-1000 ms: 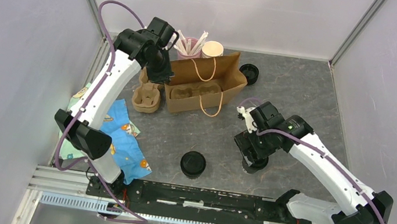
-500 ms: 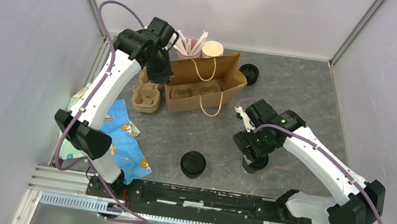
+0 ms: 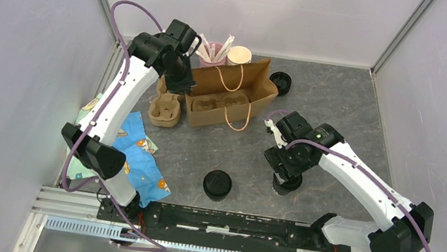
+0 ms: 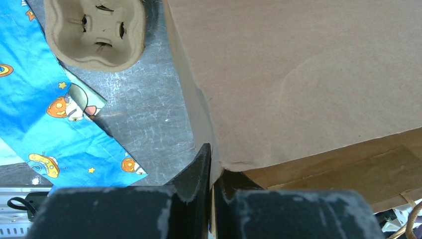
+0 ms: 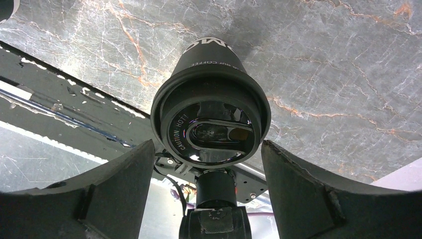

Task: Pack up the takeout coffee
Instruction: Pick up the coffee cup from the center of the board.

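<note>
A takeout coffee (image 5: 211, 124), a black cup with a glossy black lid, stands on the marble table between the fingers of my right gripper (image 5: 206, 144). The jaws are open, close on both sides of the lid. From above, that coffee (image 3: 286, 185) is mostly hidden under the right gripper (image 3: 283, 171). A second lidded black cup (image 3: 217, 184) stands alone near the front. My left gripper (image 4: 213, 159) is shut on the left edge of the brown paper bag (image 4: 298, 74). The bag (image 3: 232, 94) stands open at the back, with the left gripper (image 3: 181, 86) at its left end.
A pulp cup carrier (image 3: 165, 110) and a blue printed cloth (image 3: 138, 153) lie left of the bag. Behind the bag are a pink cup of stirrers (image 3: 213, 52) and a cream-rimmed cup stack (image 3: 239, 54); a stack of black lids (image 3: 280, 81) is right of the bag. A black rail (image 3: 227, 222) runs along the front edge.
The right arm has shifted slightly left over the coffee, and its fingers have drawn in toward the lid. The left arm and the bag have not moved.
</note>
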